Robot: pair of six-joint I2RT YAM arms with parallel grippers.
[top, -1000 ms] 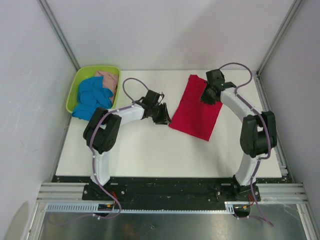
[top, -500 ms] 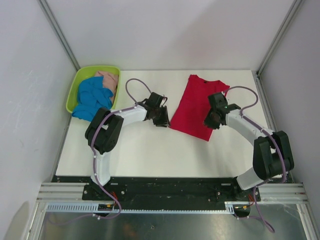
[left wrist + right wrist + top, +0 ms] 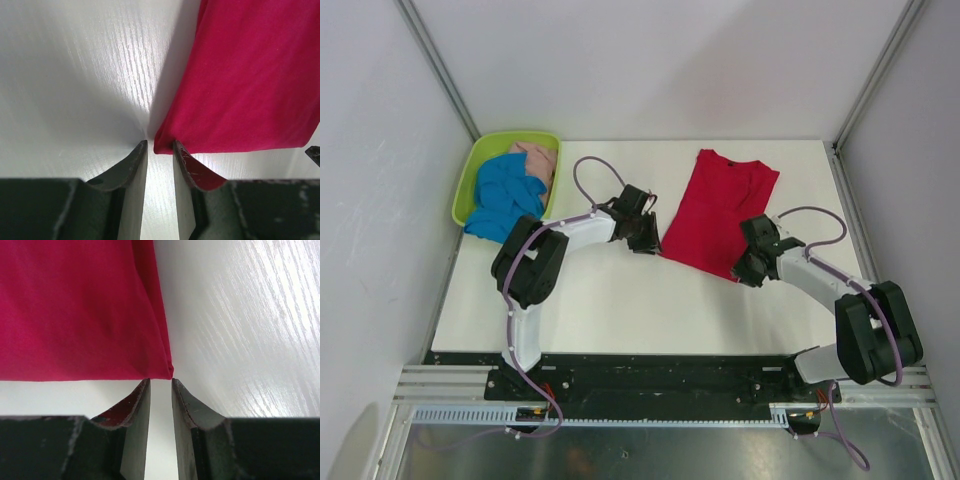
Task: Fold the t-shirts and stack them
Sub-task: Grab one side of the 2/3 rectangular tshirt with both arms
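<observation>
Three shirts were in view. The red shirt (image 3: 718, 212) lay flat on the worktop (image 3: 620, 300) in a long narrow shape, in the far half and a little right of the middle. Its collar pointed toward the far edge and its hem slanted toward the near right. The blue shirt (image 3: 505, 195) lay bunched in the basket (image 3: 465, 185) at the far left corner, spilling over the near rim. The pink shirt (image 3: 538, 158) was crumpled behind it against the basket's far wall.

The left tool (image 3: 650, 243) sat low at the red shirt's near left corner. In the left wrist view its jaws stood a narrow slit apart, released, with bare worktop showing in the gap and the cloth corner just at the tips. The right tool (image 3: 742, 272) sat low at the near right corner of the same hem. Its jaws were likewise a slit apart and gripped nothing, and the cloth corner lay just ahead of the tips.
</observation>
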